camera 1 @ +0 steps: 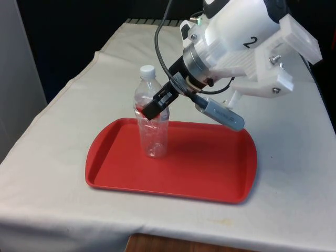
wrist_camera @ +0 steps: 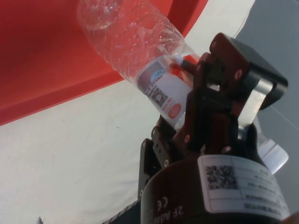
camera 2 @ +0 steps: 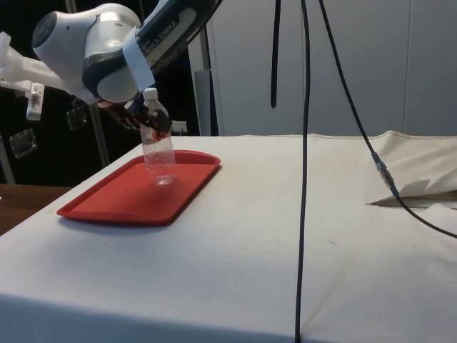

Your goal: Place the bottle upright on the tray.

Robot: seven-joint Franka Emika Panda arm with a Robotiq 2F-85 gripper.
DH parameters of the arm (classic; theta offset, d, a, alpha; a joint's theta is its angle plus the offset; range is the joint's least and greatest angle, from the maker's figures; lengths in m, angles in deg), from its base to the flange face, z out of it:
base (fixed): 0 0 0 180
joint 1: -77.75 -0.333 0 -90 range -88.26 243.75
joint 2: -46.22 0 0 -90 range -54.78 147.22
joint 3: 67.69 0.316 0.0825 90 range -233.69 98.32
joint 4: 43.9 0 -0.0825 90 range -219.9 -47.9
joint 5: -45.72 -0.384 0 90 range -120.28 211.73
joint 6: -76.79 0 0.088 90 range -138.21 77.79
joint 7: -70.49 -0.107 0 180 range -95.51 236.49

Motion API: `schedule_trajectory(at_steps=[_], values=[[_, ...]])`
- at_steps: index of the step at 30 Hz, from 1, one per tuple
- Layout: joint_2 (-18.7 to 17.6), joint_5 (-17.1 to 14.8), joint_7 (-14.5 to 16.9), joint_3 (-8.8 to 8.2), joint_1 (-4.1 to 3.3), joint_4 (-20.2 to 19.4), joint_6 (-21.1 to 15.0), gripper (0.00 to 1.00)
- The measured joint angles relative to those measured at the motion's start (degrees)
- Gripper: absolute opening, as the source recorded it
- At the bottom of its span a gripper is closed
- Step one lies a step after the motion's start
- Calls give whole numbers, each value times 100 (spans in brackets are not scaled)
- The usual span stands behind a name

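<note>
Claw clamps the bottle at its label band, base resting on the tray near the far rim, roughly upright. Risk: empty, light bottle; a finger dragging on release could tip it over.

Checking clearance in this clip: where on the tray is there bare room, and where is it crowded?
Bare: the red tray from the bottle to its edge at the front view's right. Crowded: around the upright bottle, gripped by the gripper.
</note>
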Motion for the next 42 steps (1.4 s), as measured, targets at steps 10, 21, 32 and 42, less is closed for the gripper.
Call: schedule_trajectory(at_steps=[10, 21, 32, 42], values=[[0, 11, 0, 0, 0, 0, 17, 45], [0, 11, 0, 0, 0, 0, 23, 100], [-6, 23, 0, 0, 0, -6, 40, 100], [-6, 17, -23, 46, -11, 46, 103, 100]])
